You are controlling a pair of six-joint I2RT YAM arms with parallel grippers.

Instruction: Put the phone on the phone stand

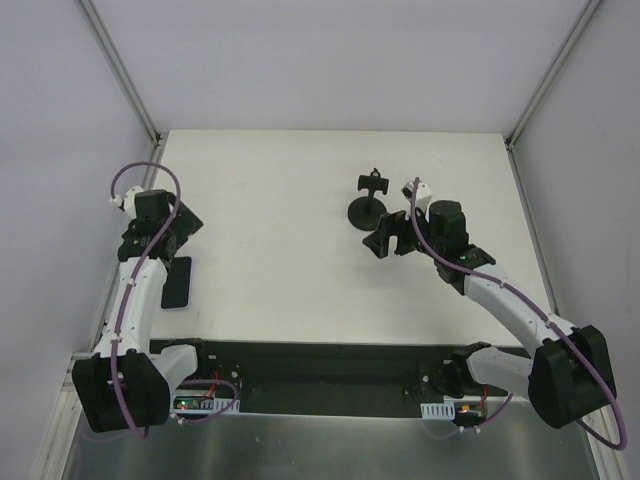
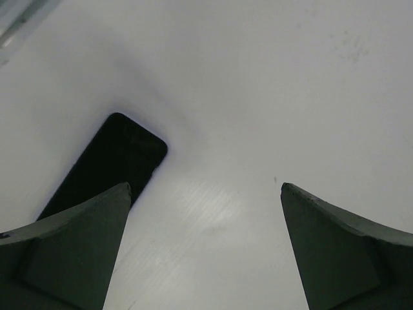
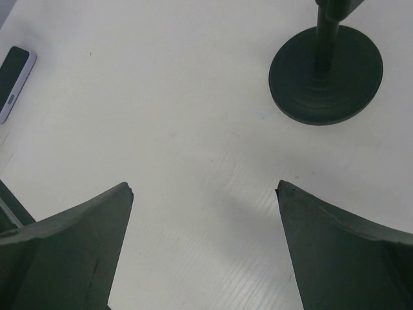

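The phone (image 1: 178, 283) lies flat on the white table near its left edge, a black slab with a pale rim. In the left wrist view the phone (image 2: 116, 161) runs partly behind my left finger. My left gripper (image 1: 163, 243) (image 2: 205, 187) is open and empty, just above and beside the phone's far end. The phone stand (image 1: 367, 207) stands upright at the table's middle right, disc base down and clamp on top. My right gripper (image 1: 390, 240) (image 3: 203, 186) is open and empty, close in front of the stand's base (image 3: 326, 74). The phone also shows small in the right wrist view (image 3: 13, 81).
The white table (image 1: 280, 250) is bounded by pale walls with metal corner posts (image 1: 120, 70). A black strip with the arm bases (image 1: 320, 365) runs along the near edge.
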